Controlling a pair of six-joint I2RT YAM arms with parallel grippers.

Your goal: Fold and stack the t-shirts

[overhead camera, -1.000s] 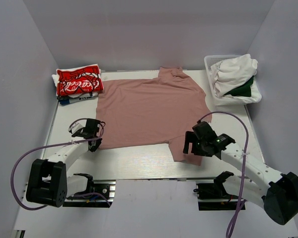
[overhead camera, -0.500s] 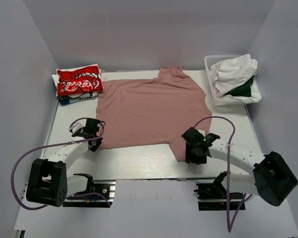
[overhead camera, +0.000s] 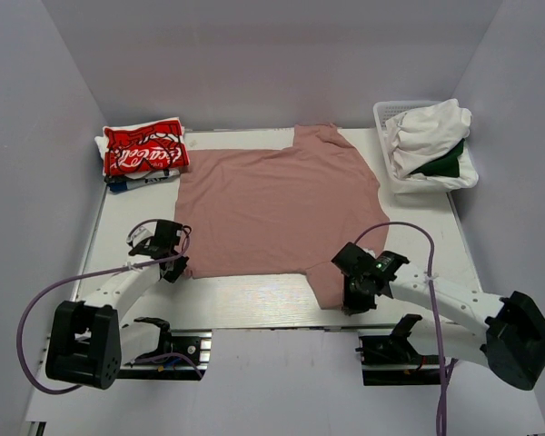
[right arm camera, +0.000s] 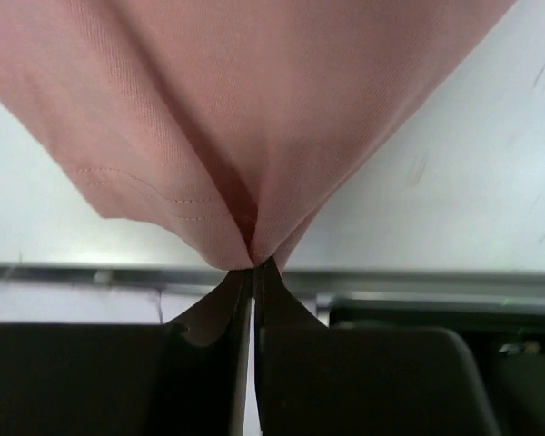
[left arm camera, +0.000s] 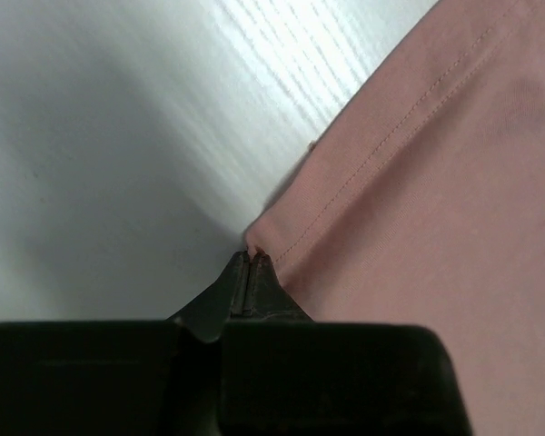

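Note:
A dusty-pink t-shirt [overhead camera: 277,204] lies spread flat across the middle of the table. My left gripper [overhead camera: 176,269] is shut on its near-left hem corner [left arm camera: 254,247], pinching the cloth edge at the fingertips. My right gripper [overhead camera: 352,300] is shut on the near-right sleeve, which bunches up from the pinch [right arm camera: 252,256] in the right wrist view. A red t-shirt with white script [overhead camera: 145,148] tops a folded stack at the back left. White t-shirts [overhead camera: 429,132] and a dark green t-shirt [overhead camera: 445,164] sit piled in the basket.
The white lattice basket [overhead camera: 388,115] stands at the back right corner. The table's near metal edge [overhead camera: 272,320] runs just below both grippers. Grey walls close in the left, back and right sides. Each arm's purple cable loops beside it.
My right gripper has moved toward me onto the pink sleeve and shut on it. The pink shirt has shifted slightly toward me. The left gripper closed fully on the hem corner.

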